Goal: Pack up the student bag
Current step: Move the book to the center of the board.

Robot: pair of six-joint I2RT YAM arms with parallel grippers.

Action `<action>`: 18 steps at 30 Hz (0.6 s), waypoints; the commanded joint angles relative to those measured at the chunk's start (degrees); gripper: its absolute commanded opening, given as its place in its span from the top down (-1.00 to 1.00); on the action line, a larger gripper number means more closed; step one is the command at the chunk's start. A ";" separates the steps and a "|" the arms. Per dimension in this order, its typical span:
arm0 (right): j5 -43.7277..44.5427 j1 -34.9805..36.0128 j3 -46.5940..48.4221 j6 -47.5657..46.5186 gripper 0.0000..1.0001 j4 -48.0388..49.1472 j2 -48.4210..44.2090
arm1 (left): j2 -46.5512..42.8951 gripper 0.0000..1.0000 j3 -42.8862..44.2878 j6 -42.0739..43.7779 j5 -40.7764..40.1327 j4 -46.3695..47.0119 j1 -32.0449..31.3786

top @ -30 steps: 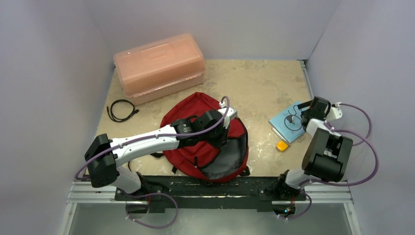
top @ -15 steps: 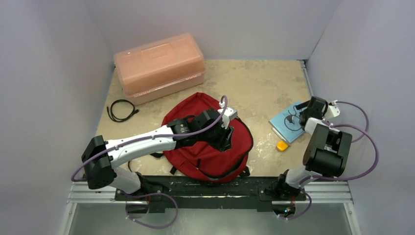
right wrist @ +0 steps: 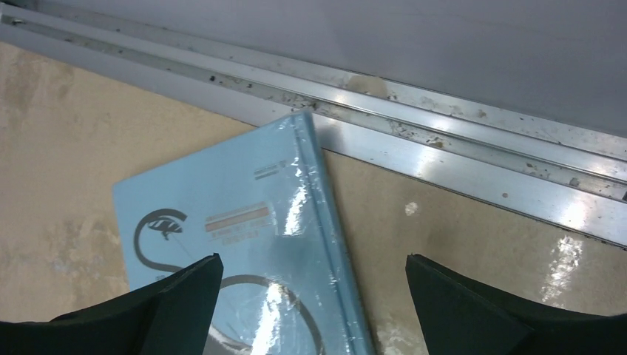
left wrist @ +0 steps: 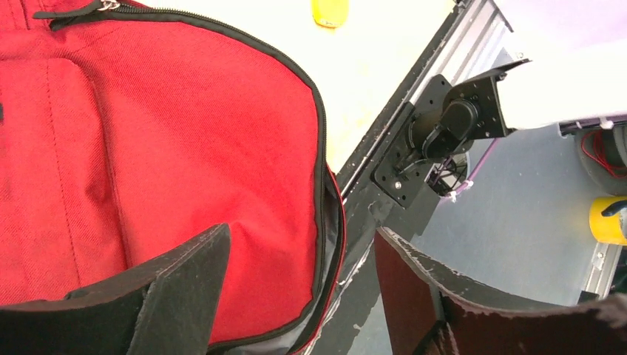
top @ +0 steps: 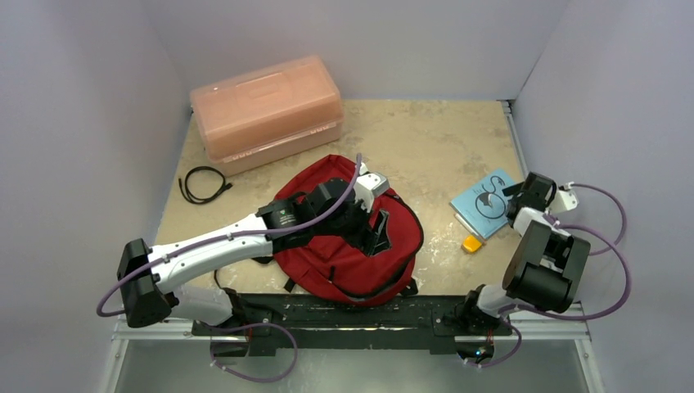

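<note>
Items, 1 ea.: student bag (top: 344,266), pink-orange plastic box (top: 266,110), black cable (top: 202,184), blue book (top: 483,201), small orange obj. (top: 471,243); grippers x2. Vs. 1 s ago: bag flap, then gaping dark, now lies shut; left gripper (top: 378,235), spread and empty, drawn back over bag; right gripper (right wrist: 314,260), likewise spread, shifted toward book's right edge. Bag: dark red, black zip, flat at table (top: 425,139) centre-front.
</note>
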 commanded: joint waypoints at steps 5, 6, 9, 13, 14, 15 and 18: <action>-8.77 -1.64 -0.83 -5.21 -0.96 7.15 4.45 | -6.42 -0.50 -1.65 1.88 -2.38 1.93 -0.09; -8.93 -0.80 0.05 -5.78 -0.95 7.03 5.37 | -6.59 -0.51 -1.60 2.00 -2.82 2.16 -0.03; -8.01 3.53 3.27 -7.67 -0.88 5.80 7.59 | -6.30 -0.53 -0.92 2.09 -3.75 2.95 0.85; -6.44 8.77 7.98 -10.75 -0.86 3.41 9.05 | -4.66 -0.53 1.00 1.10 -4.49 3.83 3.87; -7.35 9.40 9.12 -11.20 -0.85 2.91 9.51 | -3.94 -0.53 1.65 0.83 -4.40 4.35 4.74; -8.14 10.10 10.00 -11.64 -0.84 2.32 10.00 | -3.05 -0.53 2.33 0.56 -4.02 5.01 5.45; -10.14 12.35 13.32 -13.54 -0.81 0.31 12.24 | 0.75 -0.53 5.87 -0.38 -1.76 5.95 7.87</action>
